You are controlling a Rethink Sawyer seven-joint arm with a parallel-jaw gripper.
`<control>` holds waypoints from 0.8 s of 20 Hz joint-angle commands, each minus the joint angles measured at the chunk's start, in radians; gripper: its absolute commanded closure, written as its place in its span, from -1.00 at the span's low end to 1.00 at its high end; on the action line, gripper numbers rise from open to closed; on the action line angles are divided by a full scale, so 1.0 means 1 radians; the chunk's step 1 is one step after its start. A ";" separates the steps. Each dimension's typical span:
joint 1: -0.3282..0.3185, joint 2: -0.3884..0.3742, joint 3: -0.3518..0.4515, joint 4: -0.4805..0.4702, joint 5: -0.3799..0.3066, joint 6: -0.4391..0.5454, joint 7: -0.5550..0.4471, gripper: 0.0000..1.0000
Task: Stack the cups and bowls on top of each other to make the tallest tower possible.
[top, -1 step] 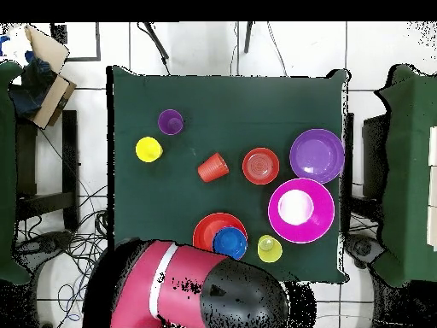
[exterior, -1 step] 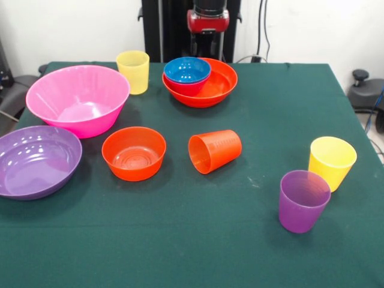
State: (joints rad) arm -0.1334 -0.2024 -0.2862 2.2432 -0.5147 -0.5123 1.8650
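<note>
A green cloth-covered table carries every piece, none yet stacked on the big glossy pink plastic bowl, which stands empty. The red and black robot arm is drawn back at the table's edge. Its fingers show in the front view, open wide and holding nothing.

Nearest the arm, a small blue bowl sits in a small magenta bowl, both inside the wide orange bowl. A pale yellow tumbler stands between that nest and the pink bowl. Farther out are the wide shallow purple bowl, a small orange bowl, an orange tumbler lying on its side, and a second yellow tumbler touching or just beside a purple tumbler.

Building likely goes best widest first: a wide bowl centred level in the pink one, gripped by its rim.
</note>
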 commanded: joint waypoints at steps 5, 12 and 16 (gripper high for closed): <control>-0.029 0.053 0.146 -0.181 0.037 0.090 0.125 -1.00; -0.019 0.009 0.168 -0.177 0.055 0.130 0.125 -1.00; -0.010 -0.016 0.180 -0.180 0.070 0.157 0.127 -1.00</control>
State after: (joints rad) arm -0.1521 -0.1937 -0.2497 2.2120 -0.5149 -0.4615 1.8650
